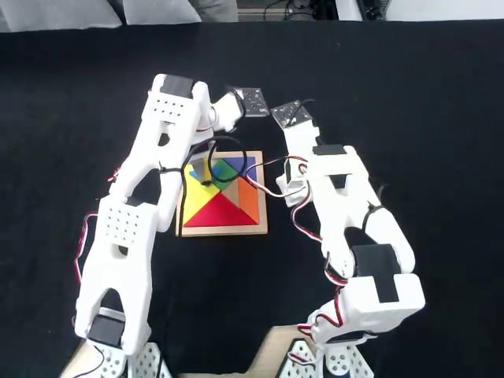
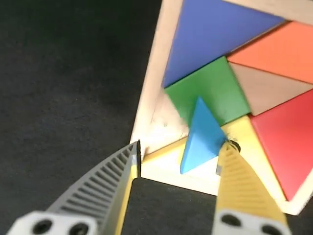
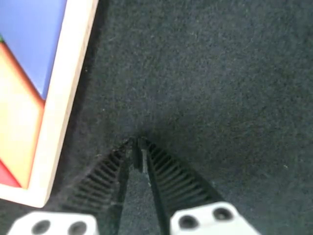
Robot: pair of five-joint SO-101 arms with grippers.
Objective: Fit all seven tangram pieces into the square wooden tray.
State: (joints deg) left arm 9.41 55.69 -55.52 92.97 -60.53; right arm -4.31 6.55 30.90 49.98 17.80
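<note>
Left wrist view gives what the high view hides under arm and cables: in the wooden tray (image 2: 149,112) a small light-blue triangle (image 2: 200,134) lies tilted on top of the green square (image 2: 215,88) and the yellow piece (image 2: 243,128), not seated flat. Left gripper (image 2: 182,148) spread wide, holding nothing, with one finger over the tray's rim and the other at the triangle's corner. Right wrist view: right gripper (image 3: 138,143) pinched almost closed, empty, tips on the black table (image 3: 220,73) just beside the tray's rim; the high view places the tray at the table's middle.
</note>
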